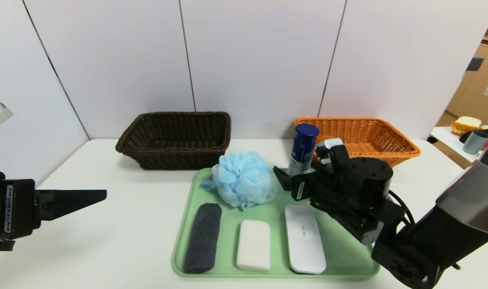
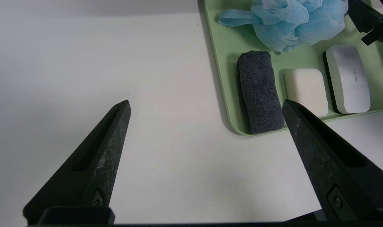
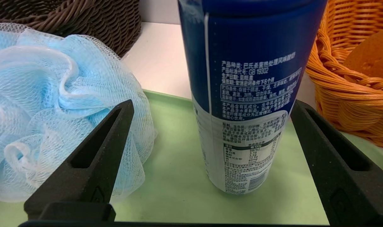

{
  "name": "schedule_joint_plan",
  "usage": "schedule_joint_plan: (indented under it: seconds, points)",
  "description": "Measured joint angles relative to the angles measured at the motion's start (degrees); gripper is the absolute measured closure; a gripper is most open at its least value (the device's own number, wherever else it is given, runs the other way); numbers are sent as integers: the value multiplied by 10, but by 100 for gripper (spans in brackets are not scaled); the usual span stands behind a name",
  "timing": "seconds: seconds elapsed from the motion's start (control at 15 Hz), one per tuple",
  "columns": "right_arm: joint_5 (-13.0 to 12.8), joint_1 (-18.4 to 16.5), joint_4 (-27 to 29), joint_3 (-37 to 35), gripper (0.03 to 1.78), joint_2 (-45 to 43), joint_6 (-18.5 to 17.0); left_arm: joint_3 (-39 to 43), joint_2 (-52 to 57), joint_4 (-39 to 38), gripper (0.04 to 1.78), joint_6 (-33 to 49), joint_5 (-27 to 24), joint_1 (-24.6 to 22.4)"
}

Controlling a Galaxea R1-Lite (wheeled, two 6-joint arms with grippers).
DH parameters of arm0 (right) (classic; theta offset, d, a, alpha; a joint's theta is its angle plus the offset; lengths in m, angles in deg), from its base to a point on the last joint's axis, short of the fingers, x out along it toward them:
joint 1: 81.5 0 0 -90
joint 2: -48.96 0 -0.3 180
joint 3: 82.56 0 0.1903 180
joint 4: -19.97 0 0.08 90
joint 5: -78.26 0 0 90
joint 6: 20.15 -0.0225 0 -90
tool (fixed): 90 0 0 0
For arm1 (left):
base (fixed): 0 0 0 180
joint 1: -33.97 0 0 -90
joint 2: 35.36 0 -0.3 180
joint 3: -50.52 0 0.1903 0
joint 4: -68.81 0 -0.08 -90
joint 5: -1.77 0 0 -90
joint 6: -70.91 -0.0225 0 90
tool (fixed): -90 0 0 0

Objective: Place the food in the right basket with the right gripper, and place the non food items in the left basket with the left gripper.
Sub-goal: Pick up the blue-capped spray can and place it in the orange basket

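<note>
A green tray (image 1: 348, 249) holds a light blue mesh pouf (image 1: 244, 178), a rolled dark grey towel (image 1: 204, 237), a white soap bar (image 1: 254, 245), a longer white case (image 1: 305, 239) and an upright blue-and-white drink bottle (image 1: 304, 148) with a nutrition label. My right gripper (image 3: 212, 104) is open at the bottle, one finger on each side and not pressing it. A tan-brown rounded shape (image 3: 374, 53) shows inside the orange right basket (image 1: 404, 146). The dark brown left basket (image 1: 175, 120) stands behind the tray. My left gripper (image 2: 206, 104) hangs open over bare table left of the tray.
Both baskets sit against the white wall panels. The pouf (image 3: 53, 104) lies close beside one right finger. A side table (image 1: 448, 136) at the far right carries a cup and a yellow item. The white table (image 1: 119, 224) has free room left of the tray.
</note>
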Motion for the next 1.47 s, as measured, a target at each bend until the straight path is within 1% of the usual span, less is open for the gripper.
schedule_joint_plan:
  seconds: [0.2,0.53,0.87,1.07,1.2,1.27,1.33,1.47]
  points:
    - [-2,-1,0,8,11,8,-6,0,-2,0,13,0,0,0]
    - [-2,-10,1,31,11,18,-6,6,-4,-2,13,0,-1,2]
    - [-3,-12,0,42,11,27,-6,12,-4,-3,13,0,-1,3]
    - [-1,-12,0,44,61,28,-6,13,-4,-3,13,0,-1,4]
    - [-1,-12,0,44,85,28,-6,13,-5,-3,13,0,-1,4]
    - [-1,-12,0,44,95,28,-6,13,-5,-3,13,0,-1,4]
    - [0,-12,0,43,100,28,-6,13,-6,-3,13,0,-1,4]
    - [0,-12,0,42,101,26,-7,13,-7,-2,13,0,-1,4]
